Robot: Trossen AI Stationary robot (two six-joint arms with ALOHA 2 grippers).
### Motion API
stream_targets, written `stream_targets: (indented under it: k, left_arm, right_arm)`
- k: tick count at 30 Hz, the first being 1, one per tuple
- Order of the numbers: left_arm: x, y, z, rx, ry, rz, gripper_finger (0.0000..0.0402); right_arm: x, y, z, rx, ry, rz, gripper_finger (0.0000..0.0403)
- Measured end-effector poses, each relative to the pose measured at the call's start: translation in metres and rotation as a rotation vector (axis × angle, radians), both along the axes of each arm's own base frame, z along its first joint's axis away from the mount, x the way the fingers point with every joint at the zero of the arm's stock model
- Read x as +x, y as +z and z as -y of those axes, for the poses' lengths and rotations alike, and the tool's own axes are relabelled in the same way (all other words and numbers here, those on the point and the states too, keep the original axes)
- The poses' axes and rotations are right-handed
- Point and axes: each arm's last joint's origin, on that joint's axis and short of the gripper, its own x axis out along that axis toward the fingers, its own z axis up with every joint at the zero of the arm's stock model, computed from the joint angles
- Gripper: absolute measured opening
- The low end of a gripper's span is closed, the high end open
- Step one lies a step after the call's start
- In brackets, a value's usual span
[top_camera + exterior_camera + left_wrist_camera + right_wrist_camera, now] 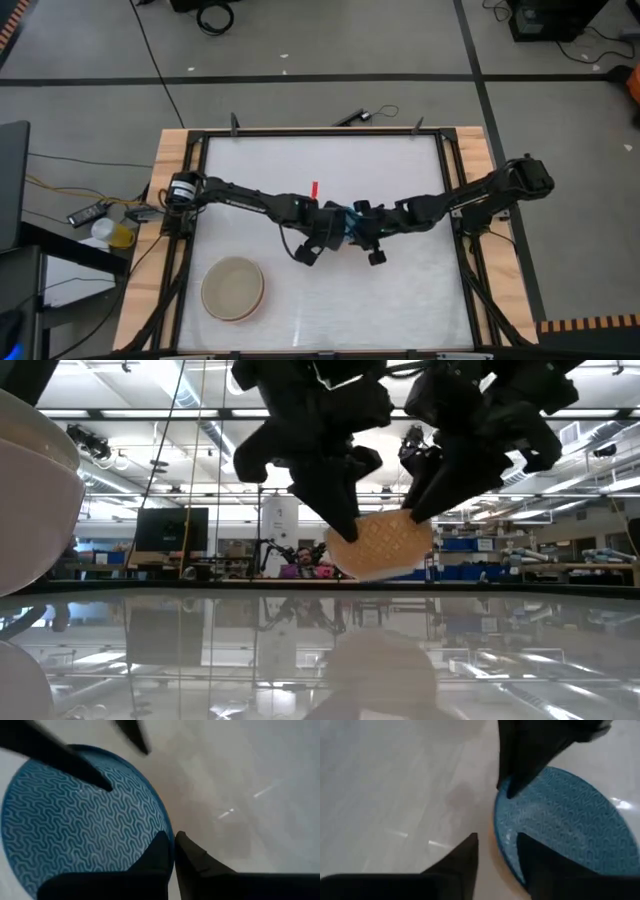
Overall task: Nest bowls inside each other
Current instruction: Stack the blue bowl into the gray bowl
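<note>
A blue bowl (347, 222) with a wavy pattern hangs over the table's middle between my two grippers. In the low view, the bowl (380, 550) is clear of the table top. My left gripper (172, 851) comes from the table's left and is shut on the bowl. My right gripper (497, 855) comes from the right and is open. One of its fingers stands over the bowl's inside and the other outside the rim. A cream bowl (233, 288) with a beige one nested inside rests on its base at the near left. My left gripper pinches the blue bowl's rim (167, 827) on the side toward the table's left, one finger inside the bowl and one outside. The fingers slant down from above and from the left. The bowl is lifted clear of the table, slightly tilted. My right gripper straddles the rim a short way to the right of that pinch; I cannot tell whether it touches.
The nested bowls show large at the left edge of the low view (30, 490). A dark frame rail (320, 133) runs round the white table top. Bare table lies toward the far edge and at the near right.
</note>
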Motion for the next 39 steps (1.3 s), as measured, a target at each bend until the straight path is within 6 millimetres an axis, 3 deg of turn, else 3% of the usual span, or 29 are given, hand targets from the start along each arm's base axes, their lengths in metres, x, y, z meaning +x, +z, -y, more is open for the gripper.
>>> stream_targets:
  k: [4, 9, 17, 21, 25, 27, 33, 39]
  left_arm:
    - [-0.013, 0.009, 0.005, 0.058, 0.098, -0.058, 0.0006]
    - [-0.055, 0.033, 0.026, 0.118, 0.268, -0.219, 0.0004]
    - [-0.149, 0.097, 0.101, 0.016, 0.486, -0.217, 0.0003]
    - [-0.192, 0.113, 0.142, -0.140, 0.599, -0.160, 0.0003]
    - [-0.219, 0.108, 0.178, -0.192, 0.656, -0.160, 0.0003]
    - [-0.222, 0.098, 0.192, -0.187, 0.671, -0.157, 0.0003]
    - [-0.211, 0.064, 0.221, -0.149, 0.671, -0.166, 0.0004]
    - [-0.202, 0.036, 0.237, -0.143, 0.691, -0.260, 0.0007]
  right_arm:
    - [-0.003, 0.010, 0.003, -0.029, -0.123, 0.051, 0.0182]
    - [-0.016, 0.029, 0.011, -0.095, -0.346, 0.113, 0.0194]
    - [-0.028, 0.049, 0.022, -0.102, -0.445, 0.184, 0.0193]
    - [-0.026, 0.050, 0.028, -0.100, -0.470, 0.197, 0.0193]
    - [-0.024, 0.051, 0.032, -0.080, -0.487, 0.214, 0.0193]
    - [-0.023, 0.052, 0.033, -0.064, -0.500, 0.233, 0.0193]
    - [-0.022, 0.053, 0.033, -0.024, -0.508, 0.248, 0.0193]
    - [-0.023, 0.052, 0.030, 0.009, -0.511, 0.238, 0.0193]
